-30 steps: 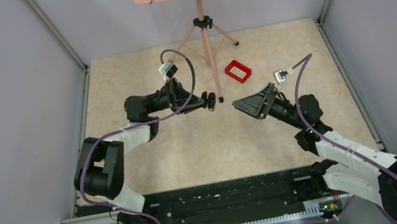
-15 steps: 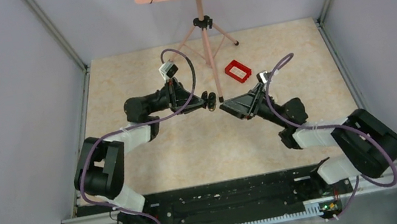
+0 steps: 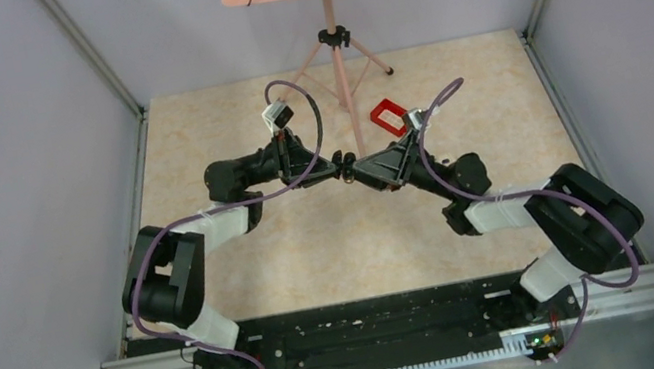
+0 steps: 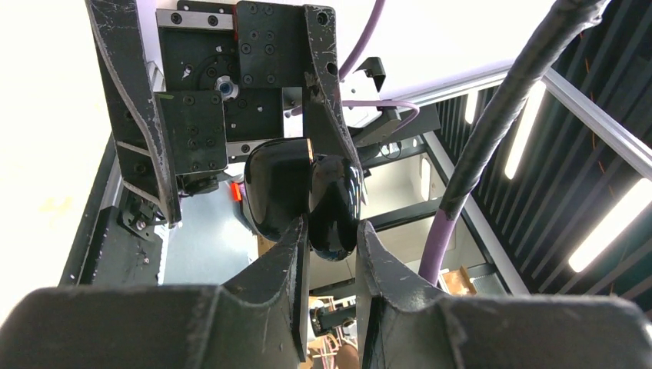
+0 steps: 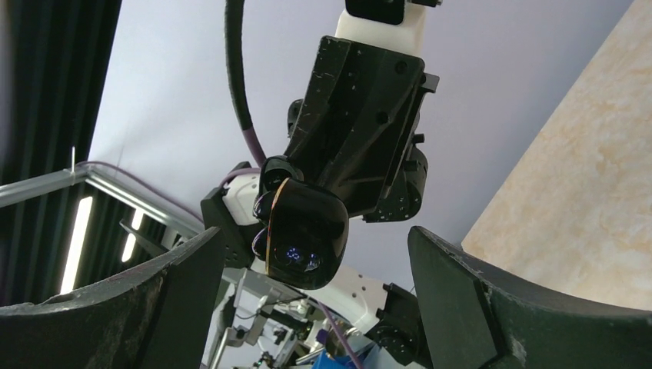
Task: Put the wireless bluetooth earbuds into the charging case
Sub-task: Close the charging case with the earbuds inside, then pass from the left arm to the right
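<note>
Where the charging case (image 4: 307,196) sits: pinched between the left gripper (image 4: 327,231) fingers, held off the table (image 3: 314,248).
State of right gripper (image 5: 315,250): spread wide, facing the case, not touching it.

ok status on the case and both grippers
Left gripper shut on charging case, held off the table. Right gripper open, fingers either side of it. Earbuds in the case. Nothing but the case and earbuds between the grippers.
</note>
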